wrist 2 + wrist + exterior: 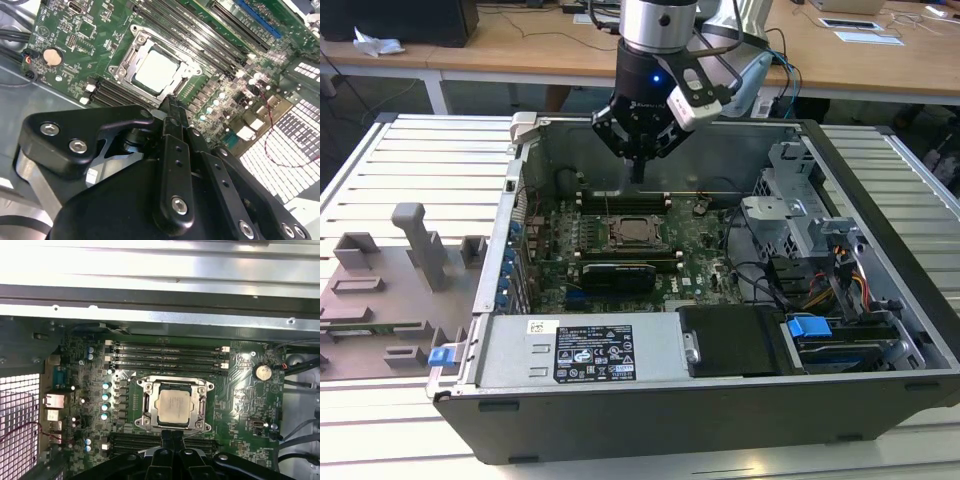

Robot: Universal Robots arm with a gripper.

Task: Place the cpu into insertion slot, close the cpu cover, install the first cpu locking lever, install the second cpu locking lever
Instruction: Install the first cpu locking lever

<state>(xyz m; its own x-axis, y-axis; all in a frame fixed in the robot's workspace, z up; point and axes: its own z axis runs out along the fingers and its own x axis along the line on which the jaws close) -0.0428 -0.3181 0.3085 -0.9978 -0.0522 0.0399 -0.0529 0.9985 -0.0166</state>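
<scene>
1. Inside the open case [650, 420], the cpu [174, 406] lies flat in the slot [205, 426], in the middle of the green board [240, 390].
2. The cover [148, 407] looks to be down around the cpu, with the pale top showing through its window. I cannot tell if the levers are locked.
3. The gripper [173, 432] hangs well above the board, near one edge of the slot. Its two fingers are pressed together and hold nothing.
4. I think the cpu is light, stiff and flat. Its top looks smooth, so it could slip. It is likely easy to break on the under side, so the two side edges would be the best place to take it. Right now those edges sit under the cover.
5. The cover looks like thin, hard metal. It would likely be pushed on its rim, not on the cpu.
6. Long black memory slots [165, 352] run on one side of the slot, and more [135, 440] run on the other side, under the gripper.
7. A row of little cans [105, 401] stands beside the slot. They stick up and could get bumped.
8. A round battery [261, 372] sits well apart.
9. In the exterior view, cables [790, 270] and a metal cage lie off to the exterior view's right, away from the gripper.
</scene>
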